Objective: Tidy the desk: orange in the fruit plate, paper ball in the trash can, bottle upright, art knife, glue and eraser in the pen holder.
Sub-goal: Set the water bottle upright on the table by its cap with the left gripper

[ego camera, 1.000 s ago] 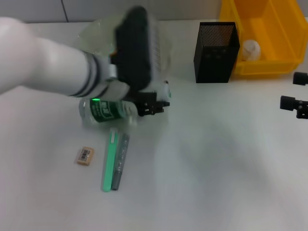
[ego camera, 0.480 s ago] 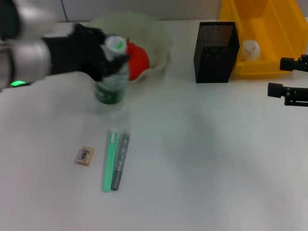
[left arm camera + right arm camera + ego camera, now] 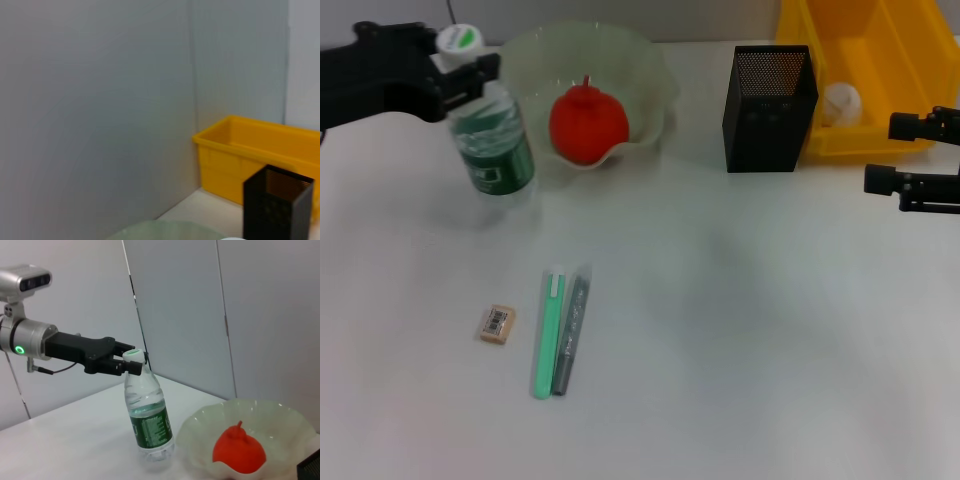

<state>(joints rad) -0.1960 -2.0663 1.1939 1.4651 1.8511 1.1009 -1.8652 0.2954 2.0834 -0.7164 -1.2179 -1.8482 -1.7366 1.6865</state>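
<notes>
The bottle [image 3: 492, 145] is held tilted over the desk [image 3: 740, 330] at the back left, next to the fruit plate [image 3: 655, 85]. My left gripper [image 3: 468, 62] is shut on its neck just below the cap; this also shows in the right wrist view [image 3: 131, 361]. The orange [image 3: 588, 122] lies in the fruit plate. The paper ball [image 3: 841, 102] lies in the yellow trash can [image 3: 905, 125]. The eraser [image 3: 497, 323], the green art knife [image 3: 548, 335] and the grey glue [image 3: 570, 335] lie on the desk at the front left. My right gripper [image 3: 882, 152] is open and empty at the right edge.
The black mesh pen holder [image 3: 770, 100] stands between the fruit plate and the trash can. In the left wrist view the trash can [image 3: 240, 160] and the pen holder [image 3: 277, 205] stand before a grey wall.
The bottle lay on its side under my left arm; it has been lifted, turned nearly upright and carried back and left. My right gripper has shifted slightly left.
</notes>
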